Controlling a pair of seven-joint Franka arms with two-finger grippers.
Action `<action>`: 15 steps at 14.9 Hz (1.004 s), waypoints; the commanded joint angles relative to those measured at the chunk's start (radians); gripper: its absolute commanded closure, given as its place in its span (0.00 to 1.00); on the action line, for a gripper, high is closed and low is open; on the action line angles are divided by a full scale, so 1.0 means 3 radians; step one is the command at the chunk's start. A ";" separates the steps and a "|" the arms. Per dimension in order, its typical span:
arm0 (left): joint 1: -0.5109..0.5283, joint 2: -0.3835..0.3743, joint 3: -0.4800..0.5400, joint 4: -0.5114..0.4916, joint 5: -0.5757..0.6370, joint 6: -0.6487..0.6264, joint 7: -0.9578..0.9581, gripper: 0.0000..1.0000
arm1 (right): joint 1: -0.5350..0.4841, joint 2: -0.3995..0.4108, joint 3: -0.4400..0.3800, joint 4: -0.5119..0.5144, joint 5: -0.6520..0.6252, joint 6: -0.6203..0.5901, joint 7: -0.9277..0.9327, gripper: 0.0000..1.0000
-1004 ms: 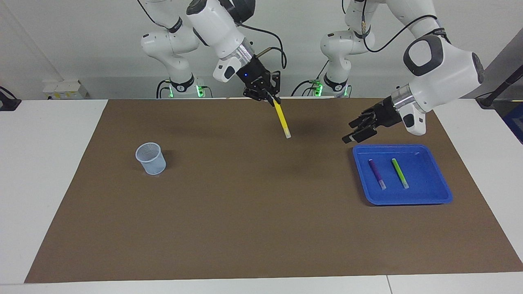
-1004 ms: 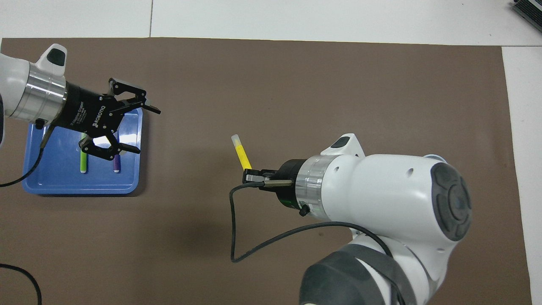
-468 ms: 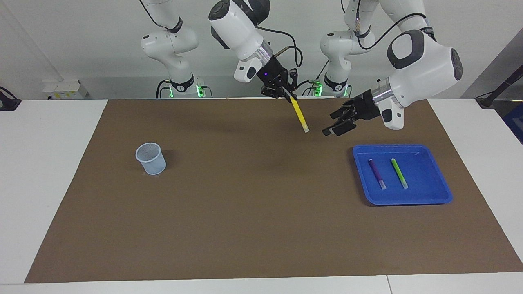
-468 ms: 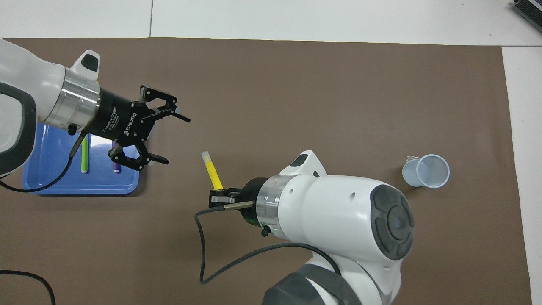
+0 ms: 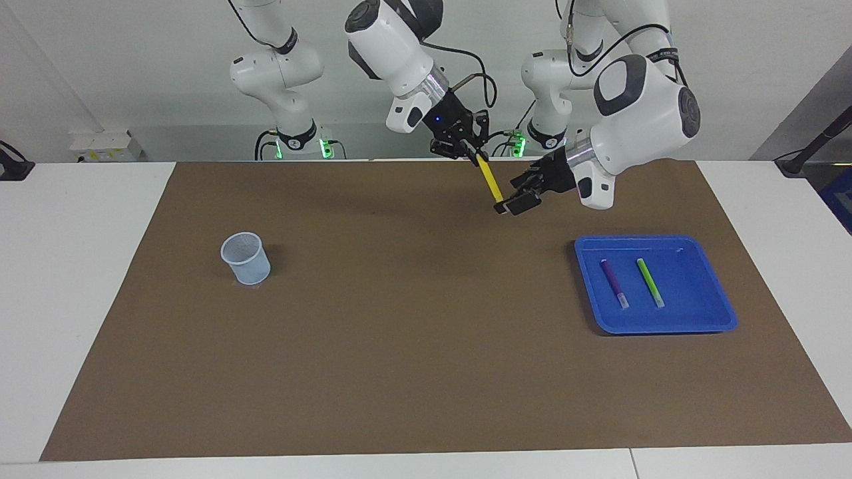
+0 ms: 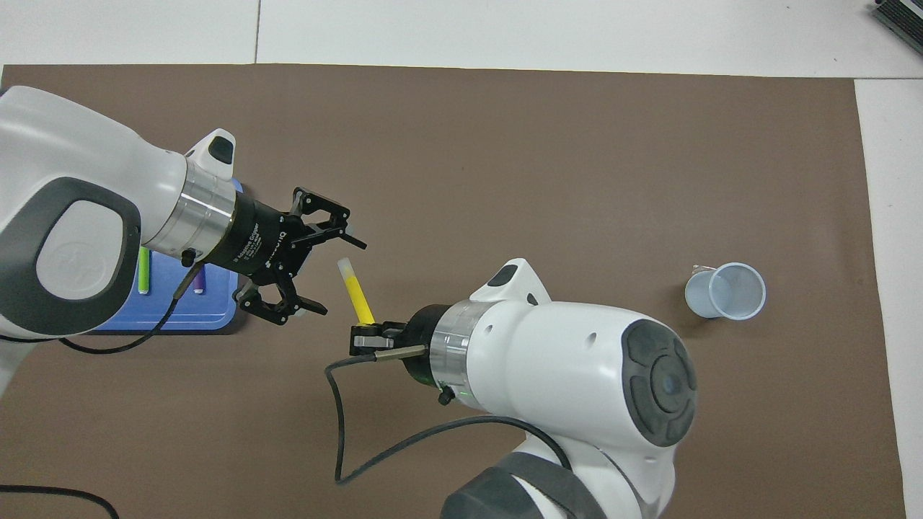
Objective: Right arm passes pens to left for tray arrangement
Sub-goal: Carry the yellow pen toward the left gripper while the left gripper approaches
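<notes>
My right gripper [image 5: 471, 154], the one with the blue light, is shut on the top of the yellow pen [image 5: 491, 183] and holds it slanted in the air over the brown mat. In the overhead view the right gripper [image 6: 365, 336] grips the yellow pen [image 6: 356, 297] with its pale end pointing away. My left gripper [image 5: 511, 203] is open at the pen's lower end; from overhead the left gripper [image 6: 339, 278] has its jaws on either side of the pale tip. The purple pen [image 5: 614, 283] and the green pen [image 5: 649, 282] lie side by side in the blue tray [image 5: 705, 316].
A small translucent pale-blue cup [image 5: 246, 258] stands on the brown mat [image 5: 399, 346] toward the right arm's end; it also shows in the overhead view [image 6: 725, 290]. The left arm covers much of the tray [image 6: 216, 317] from overhead.
The left gripper has moved from over the tray to the yellow pen's lower end, still open. The right gripper has carried the pen toward the left arm's end.
</notes>
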 commanded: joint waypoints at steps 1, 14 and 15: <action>-0.0092 -0.0180 0.0035 -0.0218 -0.0078 0.0095 -0.0121 0.06 | 0.0014 0.0015 -0.0010 -0.0008 0.0088 0.0082 -0.0043 1.00; -0.0138 -0.0190 0.0045 -0.0229 -0.0160 0.0038 -0.0218 0.81 | 0.0014 0.0031 -0.0010 0.0002 0.0073 0.0102 -0.0074 1.00; -0.0143 -0.0195 0.0045 -0.0229 -0.0149 0.0033 -0.0224 0.96 | 0.0014 0.0031 -0.0015 0.0007 0.0068 0.0102 -0.0074 1.00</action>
